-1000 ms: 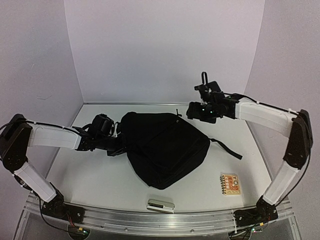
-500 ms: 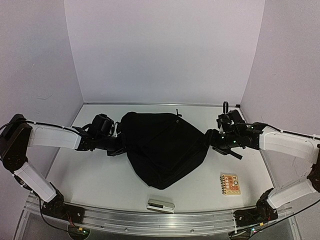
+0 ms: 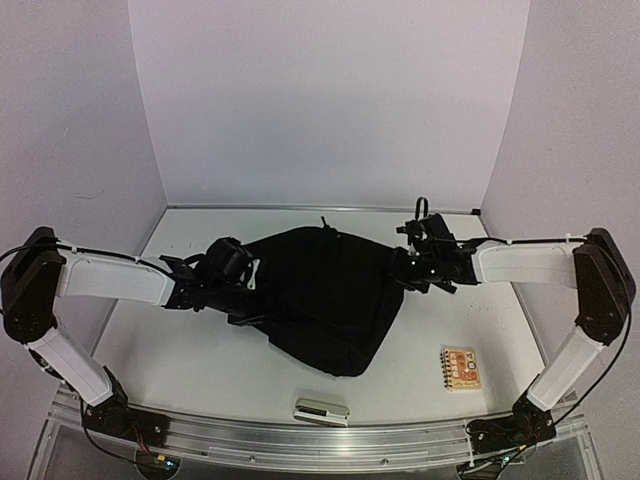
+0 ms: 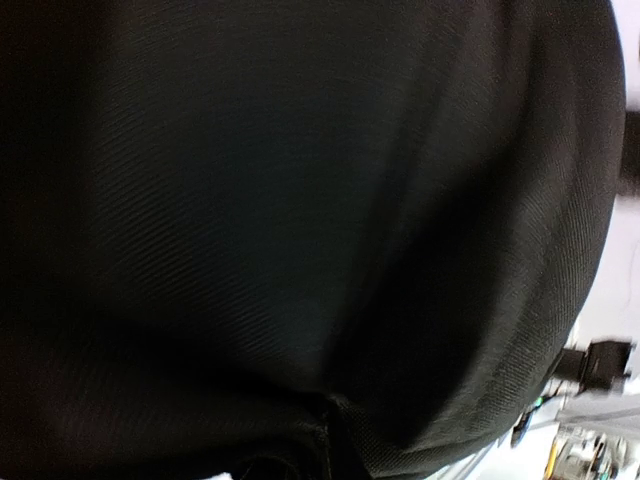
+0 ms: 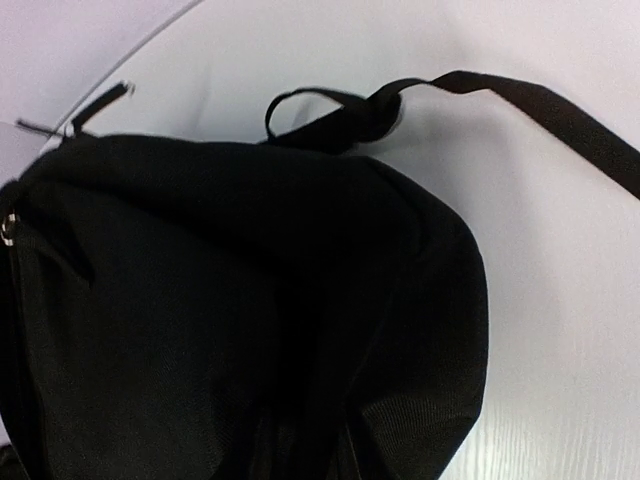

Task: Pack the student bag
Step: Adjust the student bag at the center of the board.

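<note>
1 slumped black woven-fabric student bag (image 3: 325,300), flat webbing strap (image 5: 540,108)

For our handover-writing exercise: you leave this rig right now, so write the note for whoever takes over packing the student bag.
Left claw: shut on the student bag, at its left edge.
Right claw: at its right corner; open or shut unclear.
Spiral notebook and silver case lie on the table, outside the bag.
Done: nothing visibly packed.
Left: get both items into the bag.
</note>
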You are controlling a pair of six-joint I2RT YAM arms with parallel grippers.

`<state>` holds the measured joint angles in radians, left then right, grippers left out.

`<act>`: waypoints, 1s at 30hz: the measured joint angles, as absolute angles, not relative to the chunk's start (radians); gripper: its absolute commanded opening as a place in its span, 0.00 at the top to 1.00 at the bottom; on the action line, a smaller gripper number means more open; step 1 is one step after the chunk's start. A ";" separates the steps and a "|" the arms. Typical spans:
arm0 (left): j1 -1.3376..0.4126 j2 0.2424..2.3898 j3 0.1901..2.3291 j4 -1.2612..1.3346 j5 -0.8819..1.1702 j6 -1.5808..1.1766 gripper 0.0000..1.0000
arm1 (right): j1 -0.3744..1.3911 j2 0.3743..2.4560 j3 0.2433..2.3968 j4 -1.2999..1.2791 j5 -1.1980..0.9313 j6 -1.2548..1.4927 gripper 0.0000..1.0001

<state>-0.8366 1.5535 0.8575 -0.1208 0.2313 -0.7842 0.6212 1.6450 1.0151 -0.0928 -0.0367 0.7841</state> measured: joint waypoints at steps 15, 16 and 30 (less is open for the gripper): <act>-0.978 1.544 1.044 -0.349 0.204 -0.773 0.42 | 0.575 1.804 1.317 -0.108 0.029 0.597 0.38; -0.977 1.527 1.064 -0.378 0.191 -0.765 0.40 | 0.575 1.789 1.315 -0.123 0.040 0.593 0.37; -0.975 1.815 1.655 -0.671 -0.134 -0.680 0.00 | 0.593 1.542 1.245 -0.182 0.078 0.593 0.36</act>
